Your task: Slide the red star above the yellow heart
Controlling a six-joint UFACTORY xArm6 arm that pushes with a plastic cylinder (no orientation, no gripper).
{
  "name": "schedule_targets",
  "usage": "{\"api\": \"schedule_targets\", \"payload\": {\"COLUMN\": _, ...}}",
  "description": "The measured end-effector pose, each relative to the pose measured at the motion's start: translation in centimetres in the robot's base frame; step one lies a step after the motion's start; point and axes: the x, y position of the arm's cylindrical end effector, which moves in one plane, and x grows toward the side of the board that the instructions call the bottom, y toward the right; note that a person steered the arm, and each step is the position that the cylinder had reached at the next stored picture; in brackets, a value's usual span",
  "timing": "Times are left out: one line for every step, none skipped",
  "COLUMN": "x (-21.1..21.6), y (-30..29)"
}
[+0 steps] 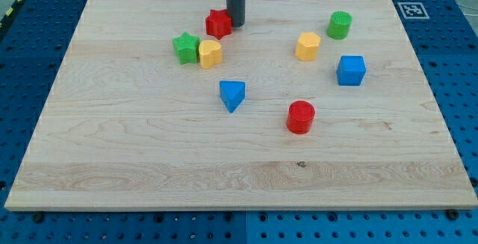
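The red star (218, 24) lies near the view's top, just above the yellow heart (210, 53). My tip (237, 23) rests on the board right against the red star's right side. The yellow heart touches the green star (185, 48) on its left. The rod comes down from the view's top edge.
A blue triangle (232, 95) lies below the heart. A red cylinder (301, 116) sits lower right. A yellow hexagon (307, 46), a green cylinder (339, 24) and a blue cube (351, 70) are on the right. The wooden board (112, 162) rests on a blue pegboard.
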Motion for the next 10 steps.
{"api": "schedule_targets", "payload": {"x": -0.5, "y": -0.9}}
{"api": "schedule_targets", "payload": {"x": -1.6, "y": -1.0}}
{"api": "schedule_targets", "payload": {"x": -1.8, "y": -1.0}}
{"api": "schedule_targets", "payload": {"x": -1.8, "y": -1.0}}
{"api": "schedule_targets", "payload": {"x": -1.5, "y": -2.5}}
{"api": "schedule_targets", "payload": {"x": -1.1, "y": -2.5}}
{"api": "schedule_targets", "payload": {"x": 0.3, "y": -2.5}}
{"api": "schedule_targets", "payload": {"x": 0.5, "y": -2.5}}
{"api": "schedule_targets", "payload": {"x": 1.9, "y": -2.5}}
{"api": "schedule_targets", "payload": {"x": 2.3, "y": -2.5}}
